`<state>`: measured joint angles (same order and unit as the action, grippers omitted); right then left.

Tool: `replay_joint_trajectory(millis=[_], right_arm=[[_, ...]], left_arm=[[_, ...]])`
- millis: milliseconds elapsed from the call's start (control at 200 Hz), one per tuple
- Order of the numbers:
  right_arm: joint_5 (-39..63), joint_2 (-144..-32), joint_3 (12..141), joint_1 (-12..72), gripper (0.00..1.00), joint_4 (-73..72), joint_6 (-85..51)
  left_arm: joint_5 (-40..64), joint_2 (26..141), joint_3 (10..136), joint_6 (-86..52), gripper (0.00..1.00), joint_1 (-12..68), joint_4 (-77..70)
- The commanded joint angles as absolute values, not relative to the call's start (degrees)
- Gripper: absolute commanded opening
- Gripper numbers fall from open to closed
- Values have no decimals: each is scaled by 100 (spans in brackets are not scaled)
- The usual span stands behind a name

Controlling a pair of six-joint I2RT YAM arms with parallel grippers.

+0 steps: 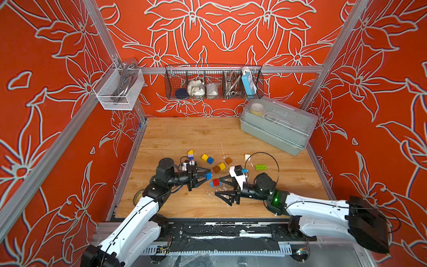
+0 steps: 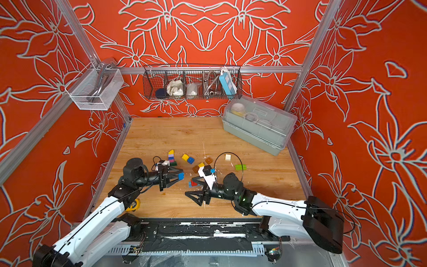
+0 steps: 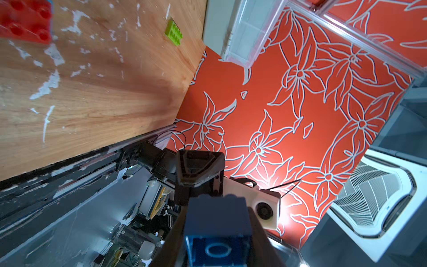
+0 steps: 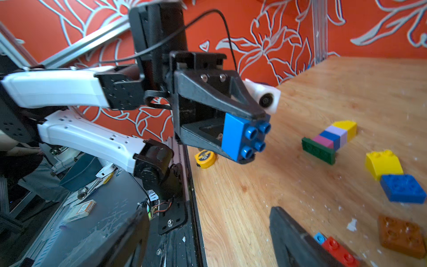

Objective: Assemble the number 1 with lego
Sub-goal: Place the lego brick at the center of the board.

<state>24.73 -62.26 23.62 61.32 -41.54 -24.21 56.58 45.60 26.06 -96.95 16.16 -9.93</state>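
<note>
Left gripper (image 1: 207, 176) clamped on blue brick (image 4: 234, 136), held off the table (image 1: 184, 134), left of centre. Right gripper (image 1: 217, 185) jaws apart, empty. Brick likely light, rigid, slick: grip the flat sidewalls, keep studs free.

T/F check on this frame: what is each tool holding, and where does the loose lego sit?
1. The left tool is shut on a blue brick. True.
2. The right tool grips the red brick. False: its jaws are open and empty, and the red brick rests on the table.
3. The lime plate lies alone on the table, joined to nothing. True.
4. The stack on the dark green plate ends in a red brick. False: a yellow brick caps it.
</note>
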Motion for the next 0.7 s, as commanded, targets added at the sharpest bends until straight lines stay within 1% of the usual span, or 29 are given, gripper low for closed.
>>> replay_joint_trajectory(millis=[0,120,245,340,485,696], right_arm=[[3200,-5959,2468,5988,86,-4152,-1957],[3852,-5870,2453,5608,86,-4111,-2015],[4512,-5941,2540,5263,85,-4171,-2209],[4671,-5975,2678,5138,85,-3895,-2104],[4834,-6021,2798,5046,85,-3787,-2070],[5102,-6410,2973,5050,84,-3981,-2250]], left_arm=[[6275,4571,2624,-9697,25,1591,-1727],[6632,4640,2521,-9469,25,1617,-2152],[6728,4575,2401,-9176,24,1723,-2360],[6717,4561,2349,-8797,24,1885,-2185],[6663,4605,2215,-8521,20,2077,-2150],[6507,4749,2263,-8410,21,2293,-2201]])
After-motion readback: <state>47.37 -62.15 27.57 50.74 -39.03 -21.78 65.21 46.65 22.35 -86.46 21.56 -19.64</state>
